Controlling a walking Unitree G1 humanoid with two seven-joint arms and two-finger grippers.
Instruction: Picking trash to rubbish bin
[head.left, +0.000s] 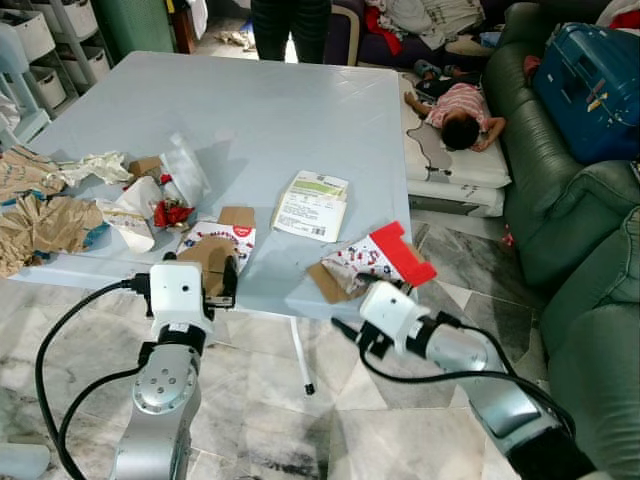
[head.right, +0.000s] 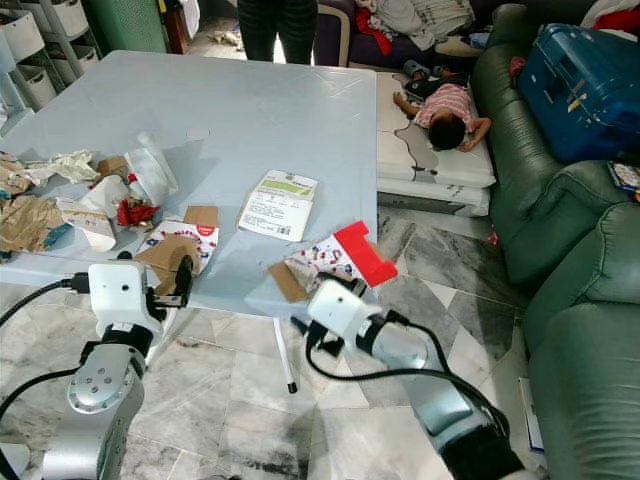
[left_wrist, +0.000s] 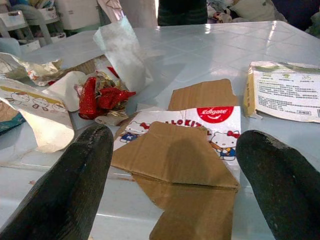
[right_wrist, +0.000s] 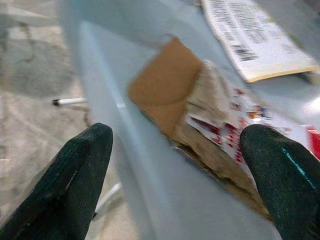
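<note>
Two claws poised at the near edge of a littered surface, before any pickup.

Left claw, fingers spread wide and empty, faces a flattened toothpaste box at 7 o'clock on the surface; right claw, also wide and empty, faces a torn red-and-white carton overhanging the edge at 5 o'clock. More trash lies at 8 to 9 o'clock: red wrapper, crumpled brown paper (a printed packet sits near centre). Judged step: approach. Next, each claw should advance and close on its cardboard. No bin can be seen.
</note>
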